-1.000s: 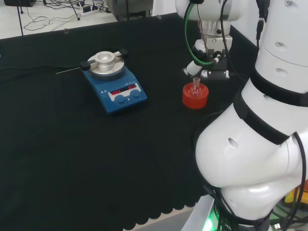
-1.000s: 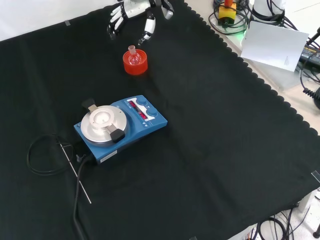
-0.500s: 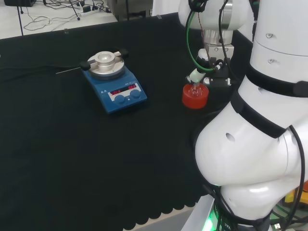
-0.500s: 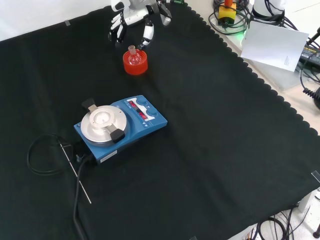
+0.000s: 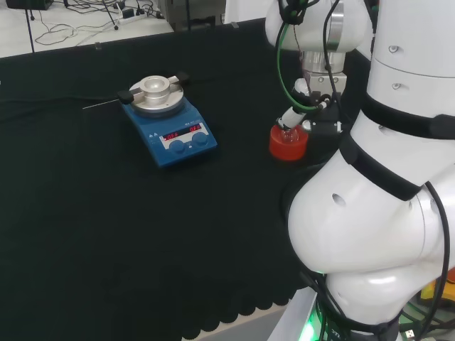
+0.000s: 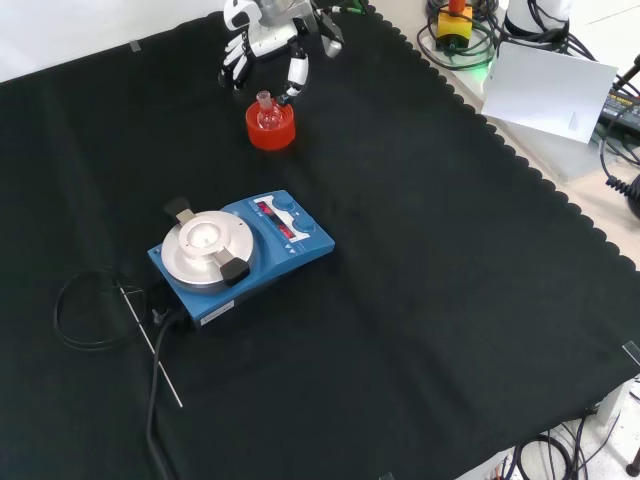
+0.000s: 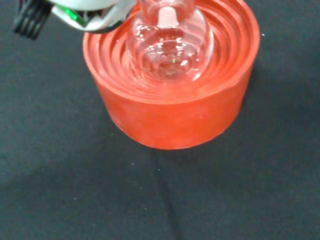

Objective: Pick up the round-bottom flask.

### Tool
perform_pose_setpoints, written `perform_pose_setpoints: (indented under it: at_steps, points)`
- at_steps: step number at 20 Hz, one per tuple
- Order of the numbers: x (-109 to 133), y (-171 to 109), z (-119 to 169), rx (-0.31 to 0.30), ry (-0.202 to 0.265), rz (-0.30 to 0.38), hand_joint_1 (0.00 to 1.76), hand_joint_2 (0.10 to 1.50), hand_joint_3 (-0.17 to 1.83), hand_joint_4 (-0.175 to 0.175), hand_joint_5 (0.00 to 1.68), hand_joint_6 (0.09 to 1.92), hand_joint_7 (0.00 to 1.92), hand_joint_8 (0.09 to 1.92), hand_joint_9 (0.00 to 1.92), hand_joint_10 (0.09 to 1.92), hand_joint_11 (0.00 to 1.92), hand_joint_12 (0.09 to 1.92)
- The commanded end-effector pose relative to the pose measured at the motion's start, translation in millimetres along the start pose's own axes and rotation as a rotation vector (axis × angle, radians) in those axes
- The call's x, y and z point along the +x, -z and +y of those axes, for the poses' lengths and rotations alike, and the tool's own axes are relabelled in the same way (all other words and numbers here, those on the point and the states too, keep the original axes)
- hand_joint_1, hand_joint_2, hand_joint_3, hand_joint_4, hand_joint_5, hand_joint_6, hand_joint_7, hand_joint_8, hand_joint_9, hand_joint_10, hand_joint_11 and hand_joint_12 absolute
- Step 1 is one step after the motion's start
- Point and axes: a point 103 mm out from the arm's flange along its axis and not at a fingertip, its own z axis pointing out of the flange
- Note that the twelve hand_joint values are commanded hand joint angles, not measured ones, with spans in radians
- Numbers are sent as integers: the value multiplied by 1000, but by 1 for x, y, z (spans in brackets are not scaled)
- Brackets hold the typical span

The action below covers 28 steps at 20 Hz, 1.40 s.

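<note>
Fingers (image 6: 296, 72) half closed and bent down, holding nothing; in front view the hand (image 6: 262, 40) hangs just past the flask (image 6: 265, 112), tips level with its neck. Wrist view shows the flask's clear bulb seated upright in the ribbed red stand (image 7: 172, 112), near the cloth's (image 6: 420, 260) far edge. Hotplate (image 6: 238, 252) sits well apart, mid-cloth.

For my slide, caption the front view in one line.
Half-closed black and white hand poised just above a clear glass round-bottom flask seated in its red ribbed ring stand.
</note>
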Motion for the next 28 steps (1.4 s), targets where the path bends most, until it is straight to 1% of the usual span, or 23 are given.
perform_pose_setpoints:
  at_steps: [1,8,10,13,25,28]
  points:
    - [-5,-3,-1,9,-6,-3,871,624,665,-54,578,608,199,687,407,700,205,1401]
    - [-10,-6,0,20,1,6,871,624,666,-54,593,625,200,688,410,702,206,1403]
    - [-10,-6,0,22,0,2,871,625,666,-52,604,633,202,689,412,702,206,1403]
    - [-9,-8,0,25,-4,12,870,625,666,-52,628,647,204,690,415,703,206,1404]
    - [-4,-9,7,9,1,-15,865,638,662,-55,669,683,218,694,434,704,215,1404]
    - [-6,-9,9,12,-1,-19,869,645,661,-54,682,693,224,695,439,703,220,1405]
